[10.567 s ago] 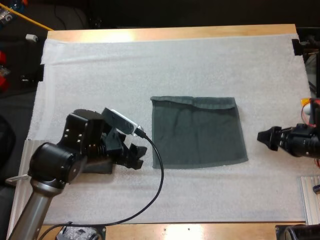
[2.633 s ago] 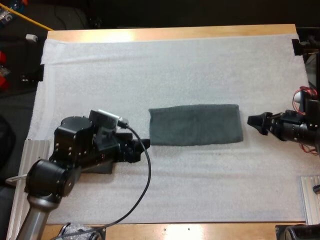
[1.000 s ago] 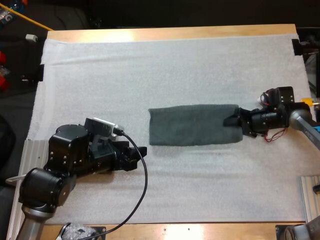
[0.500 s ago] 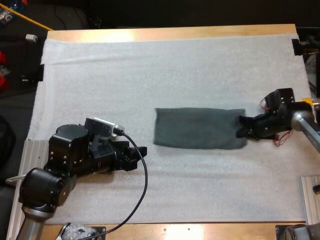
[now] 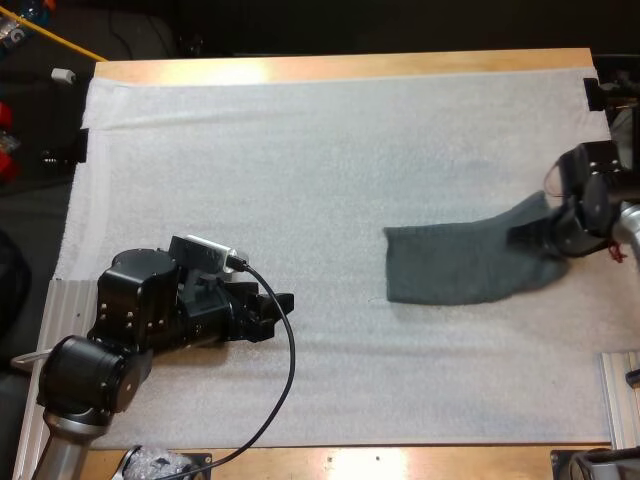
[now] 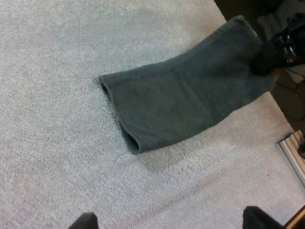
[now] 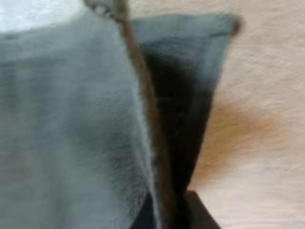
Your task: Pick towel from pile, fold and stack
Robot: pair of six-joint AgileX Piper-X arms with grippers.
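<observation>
Towel (image 5: 455, 268): dark grey-green, folded into a long strip, on the right part of the white mat (image 5: 300, 150) as seen from the high view.
Towel's left end: flat on the mat, with the folded layers showing at the edge.
Towel's right end: up off the mat, pinched in the right gripper (image 5: 532, 233).
Right gripper: near the mat's right edge, clamped tight on the towel's right end. Black fingers (image 7: 198, 214) press the cloth from both sides.
Left gripper (image 5: 276, 308): high over the mat, well apart from the towel, pointing toward the towel's left end. Fingertips (image 6: 84, 221) wide apart, holding nothing, touching nothing.
Mat: white and soft-looking, covering most of the table (image 5: 340, 65).
Table: wooden, with a bare strip of wood past the mat's far side.
</observation>
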